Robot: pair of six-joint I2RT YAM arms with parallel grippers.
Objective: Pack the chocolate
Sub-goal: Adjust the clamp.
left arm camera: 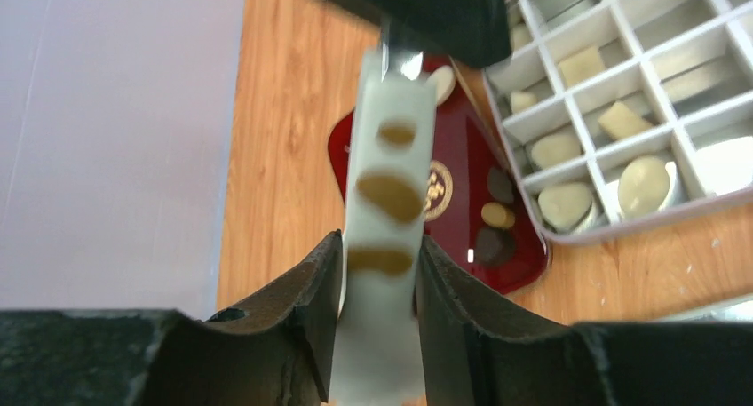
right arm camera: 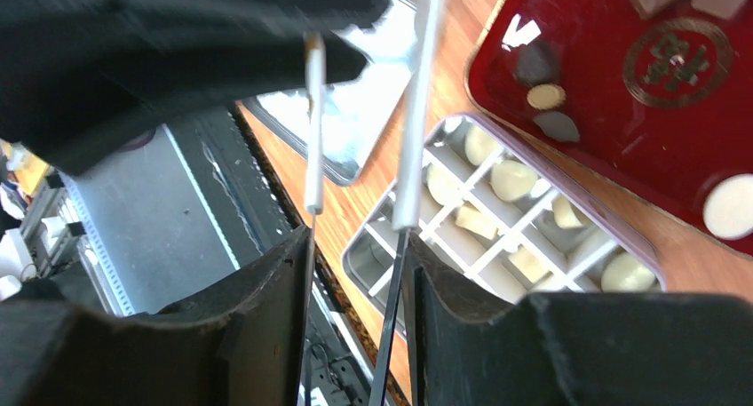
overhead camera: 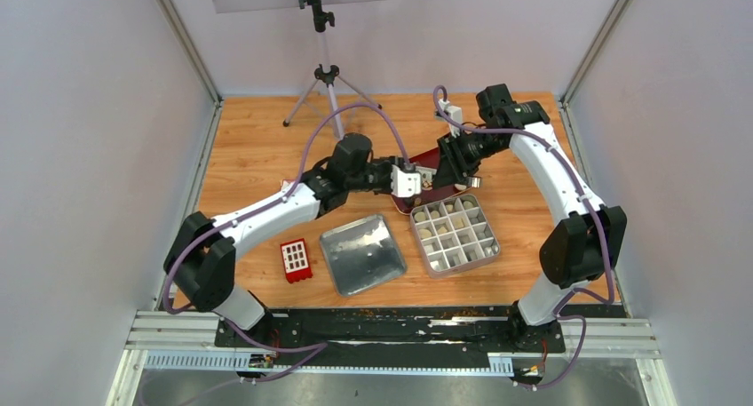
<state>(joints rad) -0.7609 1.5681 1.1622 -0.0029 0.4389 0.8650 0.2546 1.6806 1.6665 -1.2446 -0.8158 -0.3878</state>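
The left gripper (left arm camera: 380, 250) is clenched on a white perforated bar (left arm camera: 386, 193), which lies roughly level between its fingers above the dark red tray (left arm camera: 466, 157). The right gripper (right arm camera: 360, 259) grasps tweezers (right arm camera: 410, 113), each prong lying against a finger, partly squeezed. Most of the chocolate (left arm camera: 565, 203) sits in the divided tin (left arm camera: 639, 218), in front of the tray. A few pieces remain on the tray. The tin's lid (overhead camera: 362, 253) and a red block (overhead camera: 296, 259) lie nearer, to the left.
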